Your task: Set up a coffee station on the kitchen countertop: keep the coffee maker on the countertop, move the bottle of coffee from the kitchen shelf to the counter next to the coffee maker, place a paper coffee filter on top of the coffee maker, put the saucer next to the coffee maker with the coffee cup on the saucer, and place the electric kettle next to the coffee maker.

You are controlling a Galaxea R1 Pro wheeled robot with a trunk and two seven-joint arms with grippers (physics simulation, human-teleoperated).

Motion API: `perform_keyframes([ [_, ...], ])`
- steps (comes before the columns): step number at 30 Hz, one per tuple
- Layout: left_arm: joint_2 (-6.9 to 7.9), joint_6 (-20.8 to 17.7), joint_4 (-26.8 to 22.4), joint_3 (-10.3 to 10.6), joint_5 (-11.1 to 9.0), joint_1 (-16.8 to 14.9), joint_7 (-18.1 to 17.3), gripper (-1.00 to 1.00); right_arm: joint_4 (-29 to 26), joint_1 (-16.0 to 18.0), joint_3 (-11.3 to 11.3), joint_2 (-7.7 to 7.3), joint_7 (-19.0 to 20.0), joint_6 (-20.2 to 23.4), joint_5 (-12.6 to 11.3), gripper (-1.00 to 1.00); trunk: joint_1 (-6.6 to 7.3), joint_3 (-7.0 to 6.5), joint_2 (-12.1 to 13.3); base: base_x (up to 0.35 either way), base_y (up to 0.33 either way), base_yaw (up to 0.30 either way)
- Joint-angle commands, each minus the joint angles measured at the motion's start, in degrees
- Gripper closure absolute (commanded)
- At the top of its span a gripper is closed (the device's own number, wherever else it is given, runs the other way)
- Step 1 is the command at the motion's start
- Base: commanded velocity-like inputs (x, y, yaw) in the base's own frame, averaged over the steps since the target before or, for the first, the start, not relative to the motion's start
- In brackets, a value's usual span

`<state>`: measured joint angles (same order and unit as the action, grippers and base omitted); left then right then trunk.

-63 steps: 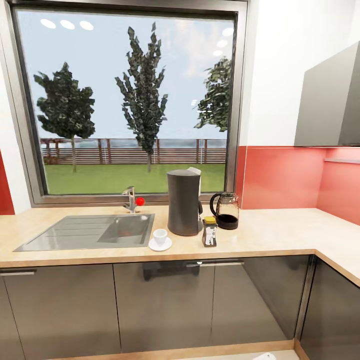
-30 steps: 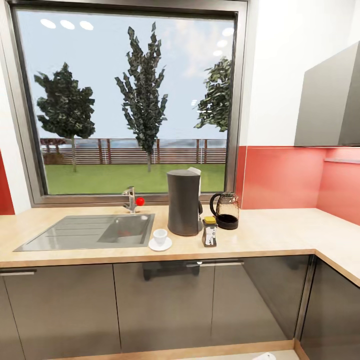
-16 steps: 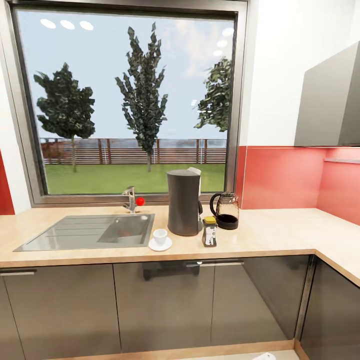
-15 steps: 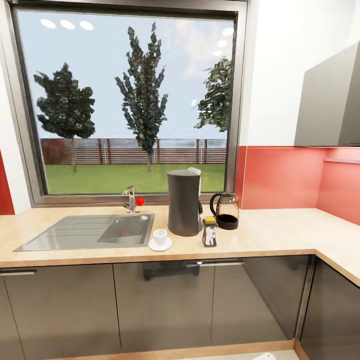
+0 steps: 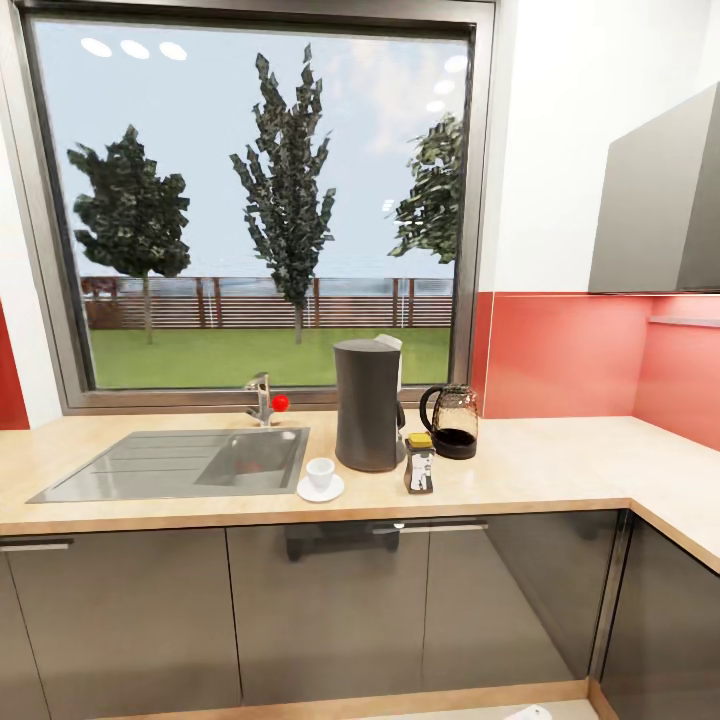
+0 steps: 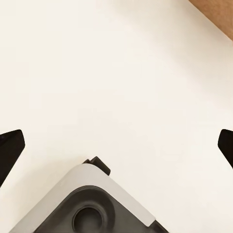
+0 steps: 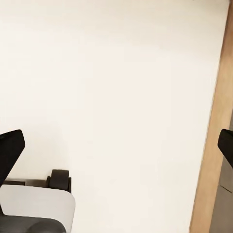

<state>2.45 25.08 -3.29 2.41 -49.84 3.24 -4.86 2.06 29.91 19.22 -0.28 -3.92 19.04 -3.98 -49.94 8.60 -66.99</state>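
Head view, coffee maker (image 5: 368, 405) on countertop (image 5: 560, 465), cup (image 5: 320, 472) beside it

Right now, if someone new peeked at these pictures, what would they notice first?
Probably the big window with its dark trees, filling the wall behind the wooden countertop. Next, the tall grey coffee maker in the middle of the counter, with a white coffee cup on a saucer near the sink, and a small yellow-lidded bottle of coffee on its other side.
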Motion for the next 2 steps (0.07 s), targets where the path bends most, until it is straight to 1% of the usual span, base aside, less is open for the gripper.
perform_keyframes([
  [1,0.01,0.1,-0.1,0.3,-0.6,0.0,-0.3,-1.00,0.0,0.1,0.4,0.02,-0.1,0.1,-0.4,-1.00,-0.01,0.07,0.0,0.000,0.000,0.000],
  [2,0.01,0.1,-0.1,0.3,-0.6,0.0,-0.3,-1.00,0.0,0.1,0.4,0.02,-0.1,0.1,-0.4,-1.00,-0.01,0.07,0.0,0.000,0.000,0.000],
])
